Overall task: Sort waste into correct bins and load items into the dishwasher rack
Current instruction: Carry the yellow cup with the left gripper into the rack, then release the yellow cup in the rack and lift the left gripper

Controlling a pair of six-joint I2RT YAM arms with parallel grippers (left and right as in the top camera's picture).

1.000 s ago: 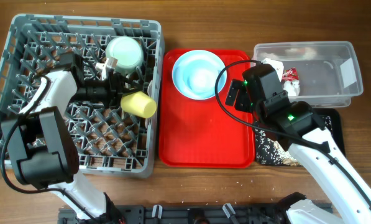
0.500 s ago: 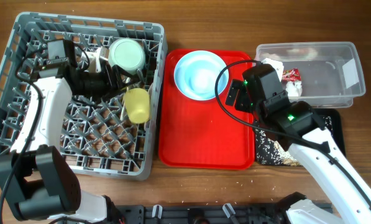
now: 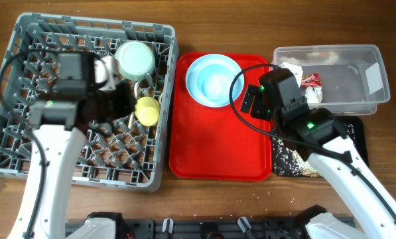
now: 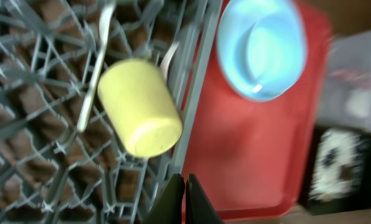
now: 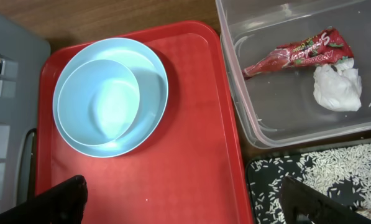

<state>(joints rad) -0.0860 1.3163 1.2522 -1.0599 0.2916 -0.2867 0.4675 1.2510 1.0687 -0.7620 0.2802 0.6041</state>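
Observation:
The yellow cup (image 3: 148, 109) lies on its side in the grey dishwasher rack (image 3: 25, 40), near its right wall, with a mint bowl (image 3: 134, 58) behind it. My left gripper (image 3: 123, 103) is shut and empty, just left of the cup (image 4: 138, 115); a white utensil (image 4: 95, 68) lies beside the cup. The blue plate (image 5: 145, 81), with a bowl (image 5: 98, 102) nested in it, sits on the red tray (image 5: 191, 155). My right gripper (image 5: 185, 202) hangs open over that tray. The red wrapper (image 5: 297, 53) and tissue (image 5: 337, 87) lie in the clear tub (image 3: 347, 99).
A black tray (image 3: 297, 162) strewn with pale crumbs (image 5: 334, 168) sits in front of the clear tub, right of the red tray. The rack's right wall (image 4: 194, 93) borders the red tray. Bare wooden table runs along the back and front.
My left gripper opened, let go of the yellow cup in the rack and shut again empty, while the arm swung round. The right arm has not moved.

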